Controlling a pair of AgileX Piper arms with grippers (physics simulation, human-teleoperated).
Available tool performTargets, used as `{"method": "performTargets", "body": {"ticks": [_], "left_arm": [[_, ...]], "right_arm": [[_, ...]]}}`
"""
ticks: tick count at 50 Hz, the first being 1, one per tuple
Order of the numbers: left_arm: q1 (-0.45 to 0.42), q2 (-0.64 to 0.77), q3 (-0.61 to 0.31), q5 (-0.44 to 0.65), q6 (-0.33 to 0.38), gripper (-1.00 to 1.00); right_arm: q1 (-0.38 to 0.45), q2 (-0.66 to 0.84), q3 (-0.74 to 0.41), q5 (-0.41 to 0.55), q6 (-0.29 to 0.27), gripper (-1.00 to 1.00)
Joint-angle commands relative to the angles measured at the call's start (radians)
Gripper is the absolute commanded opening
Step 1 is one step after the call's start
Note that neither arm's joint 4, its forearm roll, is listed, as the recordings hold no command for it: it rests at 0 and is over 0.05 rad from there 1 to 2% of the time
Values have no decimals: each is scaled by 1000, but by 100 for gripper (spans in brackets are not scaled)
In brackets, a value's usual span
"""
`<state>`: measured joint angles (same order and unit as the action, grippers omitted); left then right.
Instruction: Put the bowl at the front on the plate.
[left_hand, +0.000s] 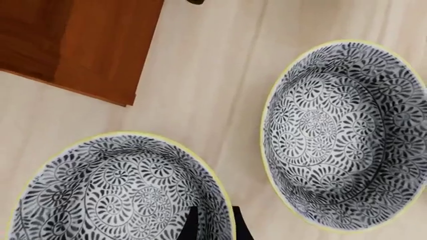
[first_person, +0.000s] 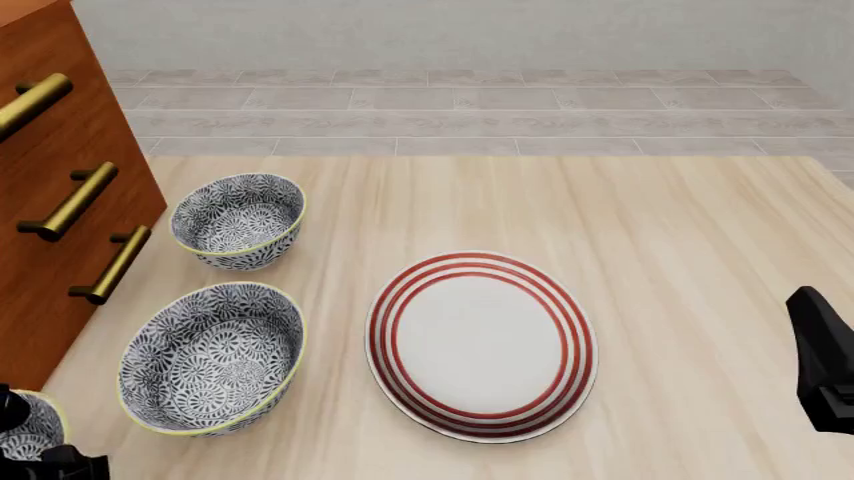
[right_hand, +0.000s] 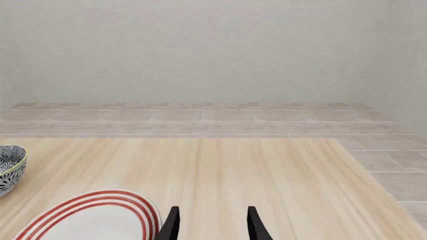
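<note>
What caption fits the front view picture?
Three flowery bowls line up beside the red-ringed plate.

You have bright, even light in all views. Shadows on the surface (first_person: 667, 230) are very soft, there is no glare, and every picture is sharp.

Right gripper (right_hand: 213, 226): two dark fingertips (right_hand: 171, 225) w/ a gap between, nothing in it, over bare wood table (right_hand: 267, 170). Plate (right_hand: 93, 217), white w/ red rings, just beside the fingertips, partly cut off by the frame edge. Sliver of a patterned bowl (right_hand: 10, 167) at the frame edge, apart from plate. Beyond the table: grey tiled floor (right_hand: 200, 117), plain wall (right_hand: 213, 50).
</note>
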<state>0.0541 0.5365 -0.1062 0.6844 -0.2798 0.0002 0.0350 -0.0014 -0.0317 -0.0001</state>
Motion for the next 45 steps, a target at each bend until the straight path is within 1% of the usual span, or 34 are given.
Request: {"method": "performTargets", "body": {"ticks": [1,12,14,19,22,31,32,45], "left_arm": [[7,-6,13,18,8,-100],[4,-74,-32,120,13,-100],[-1,-104,-56,157,11,-100],[-6,-126,-79,205,15,-100],[-5,-139,-123,239,22,-100],[3,-153,-189,296,43,-100],[12,-157,-189,300,60,-100],[13,-193,-271,384,66,-100]], "right_arm": [[0,-13,-1,13,0,100],[0,-13,-1,13,0,100],[0,-13,-1,13,0,100],[0,-13,-1,13,0,100],[0,-13,-1,13,0,100],[0,-13,-1,13,0,100],[0,-13,-1,13,0,100],[0,-13,-1,13,0,100]]}}
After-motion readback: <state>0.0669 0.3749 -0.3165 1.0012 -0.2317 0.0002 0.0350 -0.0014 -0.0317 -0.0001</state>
